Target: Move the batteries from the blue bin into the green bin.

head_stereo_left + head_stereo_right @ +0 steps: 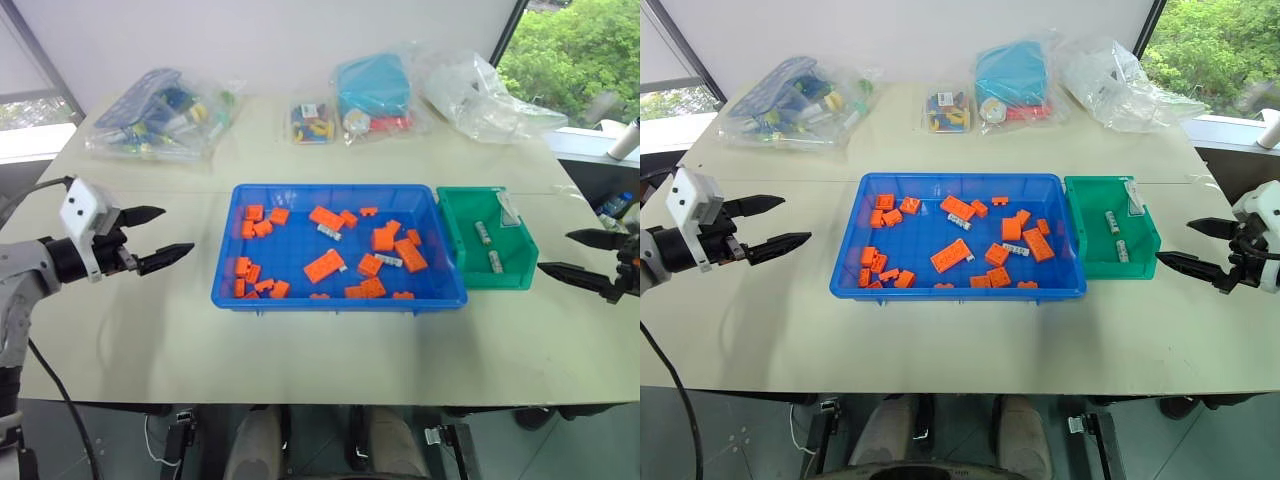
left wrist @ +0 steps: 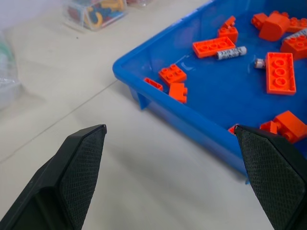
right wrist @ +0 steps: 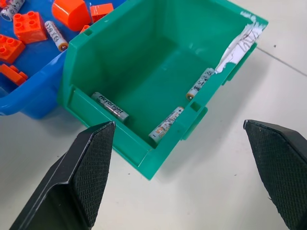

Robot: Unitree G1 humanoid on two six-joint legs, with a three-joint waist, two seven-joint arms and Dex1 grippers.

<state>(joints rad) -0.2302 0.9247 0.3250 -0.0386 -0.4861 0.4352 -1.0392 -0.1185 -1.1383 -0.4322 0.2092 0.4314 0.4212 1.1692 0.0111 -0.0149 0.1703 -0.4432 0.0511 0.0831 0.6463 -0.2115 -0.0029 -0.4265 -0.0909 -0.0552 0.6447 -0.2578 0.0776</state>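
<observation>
Batteries, small silver-grey cylinders, are split between the two containers: three lie on the floor of the small, deep green plastic bin (image 3: 158, 72), one (image 3: 110, 106) along its near wall, while at least two (image 1: 388, 260) remain among the orange toy bricks (image 1: 325, 265) in the wide, shallow bright-blue plastic tray (image 1: 338, 300). The blue tray sits mid-table with the green bin touching its right end. Both grippers are empty with fingers spread wide: the left gripper (image 1: 158, 238) hangs over bare tabletop off the tray's left end, the right gripper (image 1: 1200, 248) off the green bin's right side. By my reading the task is partly done and sits between transfers, so the next move is a fresh reach into the tray. That calls for a narrow pinch on a thin cylinder lying flat; the battery (image 2: 230, 52) beside an orange brick and the other near the tray's right end are both crowded by bricks, which could be nudged or caught up by mistake. Along the table's far edge lie clear plastic bags of toys (image 1: 165, 112), a small clear box of coloured pieces (image 1: 312, 122), a wrapped teal pouch (image 1: 373, 85) and crumpled plastic wrap (image 1: 480, 95), all well clear of the work.
</observation>
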